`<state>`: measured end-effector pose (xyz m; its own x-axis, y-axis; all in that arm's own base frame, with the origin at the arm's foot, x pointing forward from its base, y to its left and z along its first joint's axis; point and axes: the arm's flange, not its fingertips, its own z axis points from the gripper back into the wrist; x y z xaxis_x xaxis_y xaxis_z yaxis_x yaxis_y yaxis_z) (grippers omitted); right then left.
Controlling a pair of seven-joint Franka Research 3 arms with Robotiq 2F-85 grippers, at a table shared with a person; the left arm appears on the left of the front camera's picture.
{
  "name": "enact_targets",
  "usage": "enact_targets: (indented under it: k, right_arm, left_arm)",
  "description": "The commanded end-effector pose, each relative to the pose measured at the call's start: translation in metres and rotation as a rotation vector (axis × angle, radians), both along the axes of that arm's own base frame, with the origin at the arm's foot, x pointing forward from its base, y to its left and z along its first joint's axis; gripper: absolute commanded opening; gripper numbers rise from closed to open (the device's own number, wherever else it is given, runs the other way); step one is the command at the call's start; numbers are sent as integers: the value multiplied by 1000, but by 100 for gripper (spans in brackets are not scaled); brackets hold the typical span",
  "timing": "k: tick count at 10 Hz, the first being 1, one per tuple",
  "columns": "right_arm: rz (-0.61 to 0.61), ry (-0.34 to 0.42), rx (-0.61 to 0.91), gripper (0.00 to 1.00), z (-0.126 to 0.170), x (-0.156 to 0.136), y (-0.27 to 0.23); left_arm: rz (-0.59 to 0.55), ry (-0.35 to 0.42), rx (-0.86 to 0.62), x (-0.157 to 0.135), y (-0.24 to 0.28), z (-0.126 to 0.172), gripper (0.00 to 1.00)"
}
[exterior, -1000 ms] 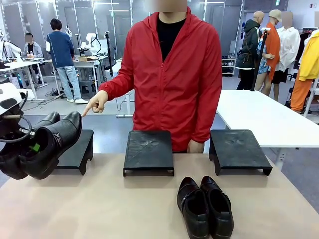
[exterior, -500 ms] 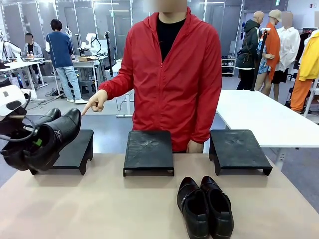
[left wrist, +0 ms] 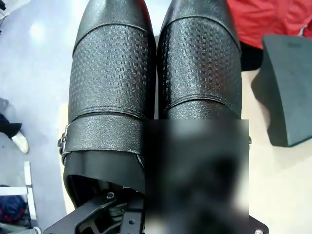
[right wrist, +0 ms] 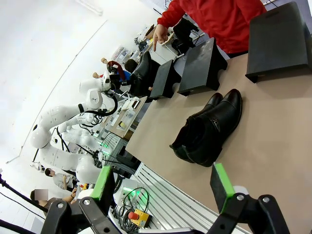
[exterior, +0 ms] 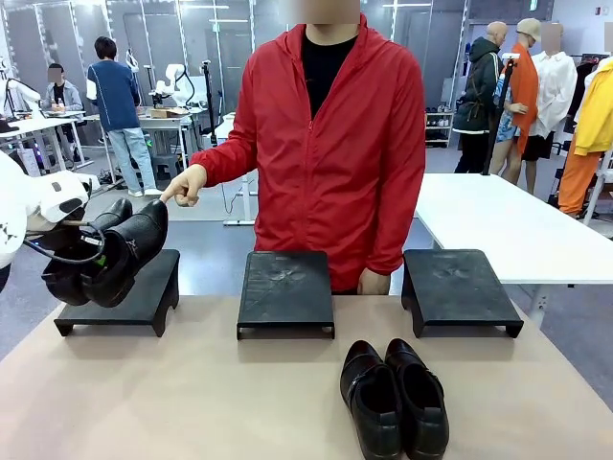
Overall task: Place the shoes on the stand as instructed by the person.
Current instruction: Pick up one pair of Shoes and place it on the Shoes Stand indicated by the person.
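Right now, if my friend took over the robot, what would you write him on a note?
Left gripper: shut on one pair of shoes, tilted toes-up over the left stand; contact with it unclear.
Right gripper: open, holding nothing.
Person's hand points toward the left stand.
Second pair lies on the table, nearer the robot than the middle stand and right stand.
Done: first pair lifted to the stand.
Left: set it down, release, then place the second pair where the person points.

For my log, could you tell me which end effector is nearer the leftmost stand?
Left. The left end effector holds shoes just over the stand; the right end effector is far off, across the table.
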<state>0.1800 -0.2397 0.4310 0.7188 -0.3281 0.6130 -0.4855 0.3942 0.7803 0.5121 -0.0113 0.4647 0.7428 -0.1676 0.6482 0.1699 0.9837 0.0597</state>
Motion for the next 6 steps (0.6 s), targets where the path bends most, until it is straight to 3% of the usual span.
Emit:
enact_targets:
  k: [1, 6]
  right_arm:
    - [0, -24, -2, 100, 2, 0, -1]
    - [0, -24, -2, 100, 2, 0, -1]
  left_arm:
    - [-2, -66, -17, 19, 14, 1, 8]
    - [24, -43, -20, 53, 23, -29, 8]
